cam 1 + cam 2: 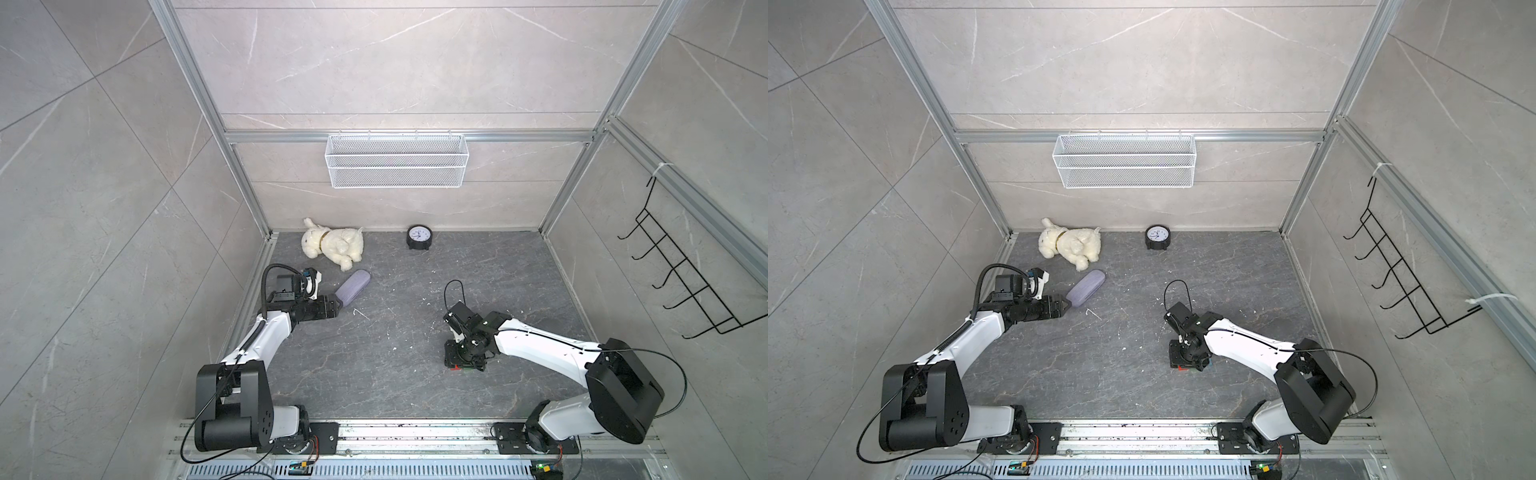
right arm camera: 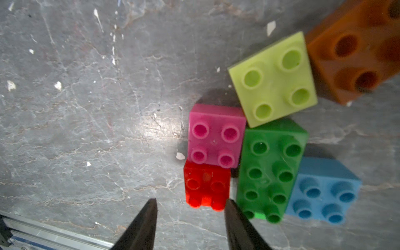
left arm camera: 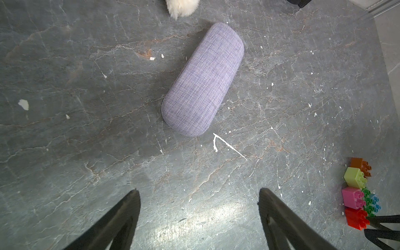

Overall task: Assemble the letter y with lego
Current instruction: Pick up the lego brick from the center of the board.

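Presently, the dark stone-patterned table (image 1: pixel 374 374) carries 3 bystanders on its far half. A white plush dog (image 1: pixel 332 247) lies at 11 o'clock by the back wall, and a black round clock (image 1: pixel 419 238) stands at 12 o'clock. A lilac fabric case (image 1: pixel 353 286) lies aslant at 10 o'clock. A white wire basket (image 1: pixel 397 160) hangs on the back wall, and a black hook rack (image 1: pixel 681 282) hangs on the right-hand wall.

The left gripper (image 3: pixel 198 190) sits at 9 o'clock with its jaws spread wide, holding nothing. The case lies just beyond its tips, between it and the plush dog.

The lego (image 3: pixel 355 194) lies at 4 o'clock, well apart from the case. In both top views the right arm's wrist covers nearly all of it, leaving only red and green slivers at the near edge.

The right wrist view shows 6 bricks, studs up, in 1 tight cluster:
- The pink brick (image 2: pixel 215 135) abuts the red brick (image 2: pixel 206 186).
- The long green brick (image 2: pixel 270 171) runs alongside both.
- The blue brick (image 2: pixel 324 190) sits against the green's other flank.
- The yellow-green brick (image 2: pixel 273 78) meets the pink and green ends.
- The orange brick (image 2: pixel 357 49) is beside the yellow-green.

The right gripper (image 2: pixel 190 201) points down at the cluster's red end. Its jaws stand part-way apart and clamp nothing. 1 fingertip (image 2: pixel 236 216) stands at the seam between red and green, and the other is clear of the red brick. The red brick's edge lies at the mouth of the gap. Whether the fingertip touches it cannot be told.
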Action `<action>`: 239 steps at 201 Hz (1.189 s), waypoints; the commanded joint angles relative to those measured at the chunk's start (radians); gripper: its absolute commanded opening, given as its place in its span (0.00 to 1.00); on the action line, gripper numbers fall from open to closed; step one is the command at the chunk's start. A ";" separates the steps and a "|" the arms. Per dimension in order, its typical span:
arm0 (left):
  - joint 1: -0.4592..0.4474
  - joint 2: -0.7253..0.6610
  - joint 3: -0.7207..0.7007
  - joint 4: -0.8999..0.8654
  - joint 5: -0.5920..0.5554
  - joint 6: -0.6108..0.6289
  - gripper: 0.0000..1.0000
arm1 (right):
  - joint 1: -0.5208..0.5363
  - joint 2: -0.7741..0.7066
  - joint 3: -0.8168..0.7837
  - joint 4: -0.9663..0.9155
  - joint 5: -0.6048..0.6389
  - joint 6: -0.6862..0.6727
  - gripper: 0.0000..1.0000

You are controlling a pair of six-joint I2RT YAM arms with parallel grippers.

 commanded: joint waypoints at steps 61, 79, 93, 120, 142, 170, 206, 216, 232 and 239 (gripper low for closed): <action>0.011 -0.025 -0.001 0.022 0.038 -0.006 0.89 | 0.077 0.119 0.090 0.114 0.017 0.028 0.50; 0.012 -0.032 -0.002 0.022 0.038 -0.004 0.89 | 0.088 0.120 0.135 0.107 0.027 0.028 0.50; 0.014 -0.037 -0.002 0.021 0.038 -0.003 0.89 | 0.087 0.100 0.173 0.072 0.044 0.020 0.51; 0.015 -0.043 -0.002 0.019 0.040 -0.001 0.89 | 0.077 0.060 0.246 -0.050 0.124 0.026 0.52; 0.017 -0.047 -0.001 0.018 0.043 -0.001 0.89 | 0.016 0.026 0.249 -0.126 0.174 0.071 0.53; 0.016 -0.050 0.001 0.016 0.049 0.000 0.89 | -0.110 -0.018 0.182 -0.147 0.191 0.144 0.54; 0.018 -0.046 0.003 0.012 0.053 0.000 0.90 | -0.241 -0.053 0.081 -0.054 0.129 0.219 0.56; 0.017 -0.042 0.004 0.012 0.057 0.000 0.90 | -0.256 -0.049 0.065 -0.027 0.114 0.235 0.57; 0.016 -0.037 0.005 0.012 0.061 -0.004 0.90 | -0.269 -0.032 0.053 -0.002 0.106 0.249 0.60; 0.017 -0.035 0.007 0.012 0.063 -0.008 0.90 | -0.273 -0.023 0.048 0.011 0.105 0.253 0.61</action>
